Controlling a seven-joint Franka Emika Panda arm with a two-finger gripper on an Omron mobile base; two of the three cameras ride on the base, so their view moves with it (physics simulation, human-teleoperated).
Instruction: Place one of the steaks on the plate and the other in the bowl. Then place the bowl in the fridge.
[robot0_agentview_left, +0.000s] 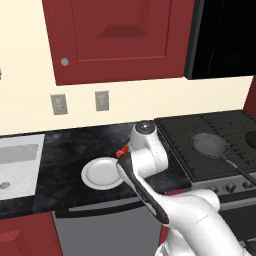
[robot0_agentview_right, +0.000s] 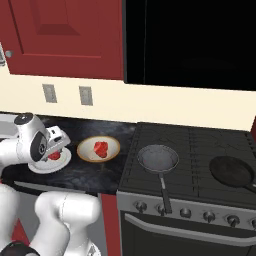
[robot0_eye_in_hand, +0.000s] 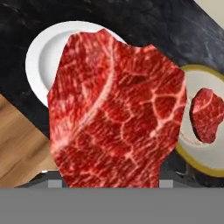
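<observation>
**Ana:** Black stone counter (robot0_agentview_left: 65, 150) runs from a pale sink (robot0_agentview_left: 17, 162) on the left to a black stove (robot0_agentview_right: 200, 165) on the right, red cupboards (robot0_agentview_left: 115, 35) above. How does the arm sit?

**Ben:** White arm (robot0_agentview_left: 150, 165) bends forward over the counter, wrist turned down. The gripper (robot0_agentview_right: 56, 150) hangs well above the counter, to the side of the plate (robot0_agentview_left: 100, 175).

**Ana:** Holding anything?

**Ben:** Yes. The jaws stand fairly wide, closed on a steak (robot0_eye_in_hand: 116, 109). In the hand view that red slab covers the fingertips, with the white plate rim (robot0_eye_in_hand: 37, 61) showing behind it. In the right base view, a bit of red (robot0_agentview_right: 54, 156) shows between gripper and plate; it does not touch the plate.

**Ana:** And the dishes, left to right?

**Ben:** Plate first. Just beside it, the tan-rimmed bowl (robot0_agentview_right: 85, 152) with the second steak (robot0_agentview_right: 101, 148) lying inside. Then two dark frying pans (robot0_agentview_right: 158, 159) on the stove.

**Ana:** Any writing?

**Ben:** None readable.
</observation>
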